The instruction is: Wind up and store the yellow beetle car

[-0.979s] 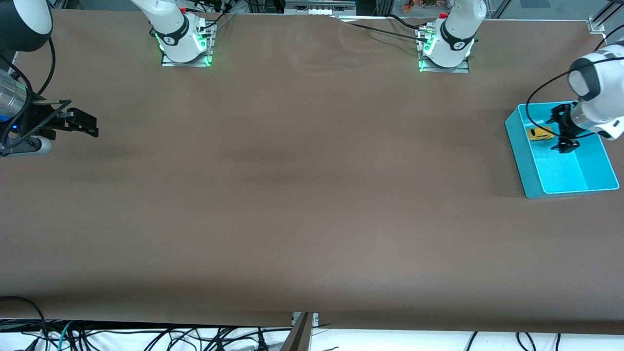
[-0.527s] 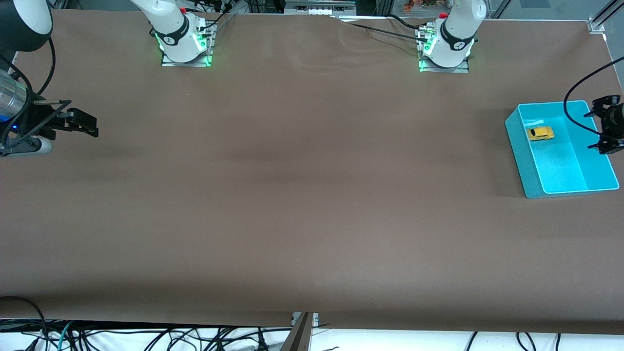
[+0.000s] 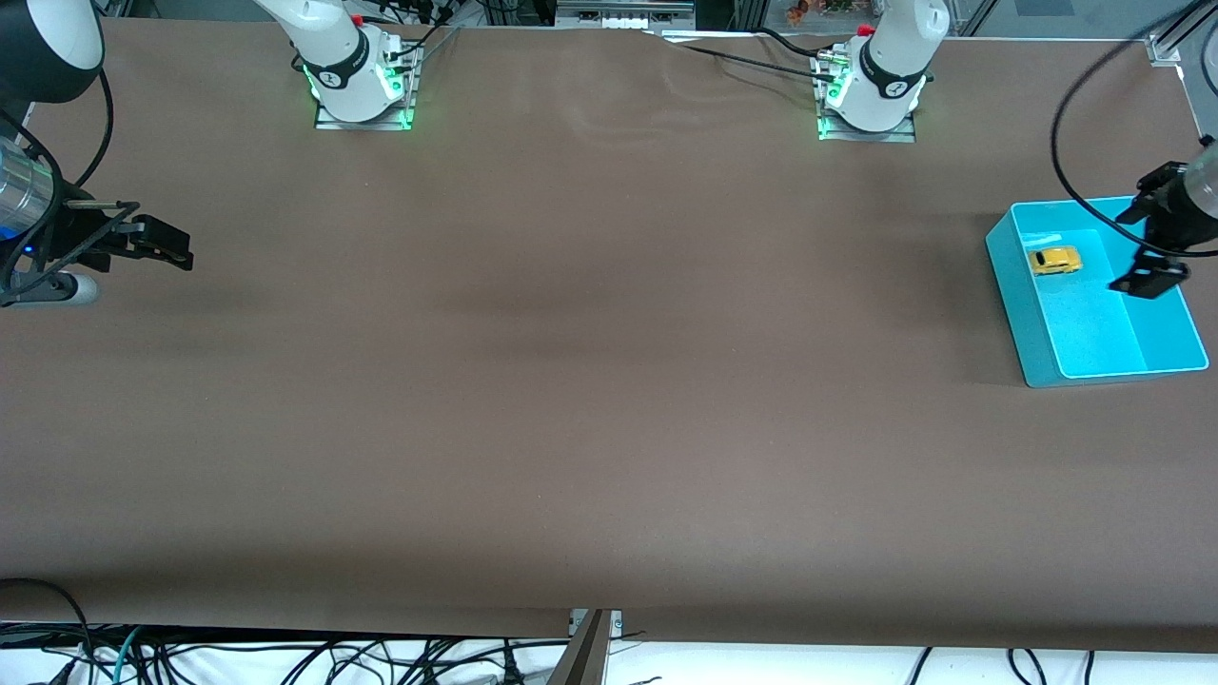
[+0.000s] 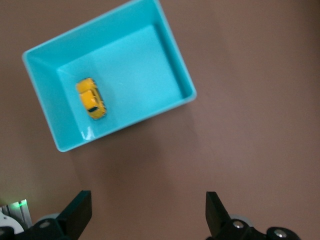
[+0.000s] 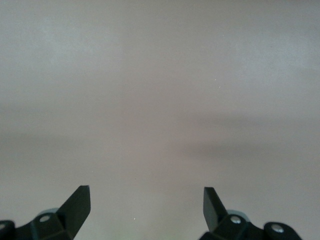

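The yellow beetle car (image 3: 1055,260) sits in the cyan bin (image 3: 1009,276); my left gripper (image 3: 1154,233) hangs high beside it, wide open, empty; my right gripper (image 3: 143,243) waits, also open.

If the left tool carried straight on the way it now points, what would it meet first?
Probably the brown table cover beside the cyan bin: the open left tool looks down on bare cover. The yellow beetle car lies off that line, though depth is uncertain.
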Motion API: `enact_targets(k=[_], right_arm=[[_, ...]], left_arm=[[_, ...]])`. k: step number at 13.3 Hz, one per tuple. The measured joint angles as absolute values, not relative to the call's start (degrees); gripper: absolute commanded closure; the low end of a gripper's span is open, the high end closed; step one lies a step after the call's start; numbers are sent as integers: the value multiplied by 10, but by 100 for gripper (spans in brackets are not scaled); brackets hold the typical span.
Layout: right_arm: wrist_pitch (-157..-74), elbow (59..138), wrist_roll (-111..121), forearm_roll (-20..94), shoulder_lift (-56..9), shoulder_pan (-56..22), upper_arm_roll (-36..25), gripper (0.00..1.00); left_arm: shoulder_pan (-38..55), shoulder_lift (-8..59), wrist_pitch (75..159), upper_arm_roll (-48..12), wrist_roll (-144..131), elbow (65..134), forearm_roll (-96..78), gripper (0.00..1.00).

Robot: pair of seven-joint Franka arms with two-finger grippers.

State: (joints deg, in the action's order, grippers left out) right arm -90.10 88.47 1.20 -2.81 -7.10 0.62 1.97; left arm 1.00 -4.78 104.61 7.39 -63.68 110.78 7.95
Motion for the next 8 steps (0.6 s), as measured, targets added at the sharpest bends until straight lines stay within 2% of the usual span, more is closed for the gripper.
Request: enact_targets(k=[3, 8], right_arm=[[-901, 885, 10, -28, -71, 6, 20, 0], [-901, 885, 10, -28, -72, 6, 20, 0]], left_arm=[[11, -53, 1020, 13, -480, 1090, 76, 0], [10, -66, 974, 3, -267, 1047, 49, 0]])
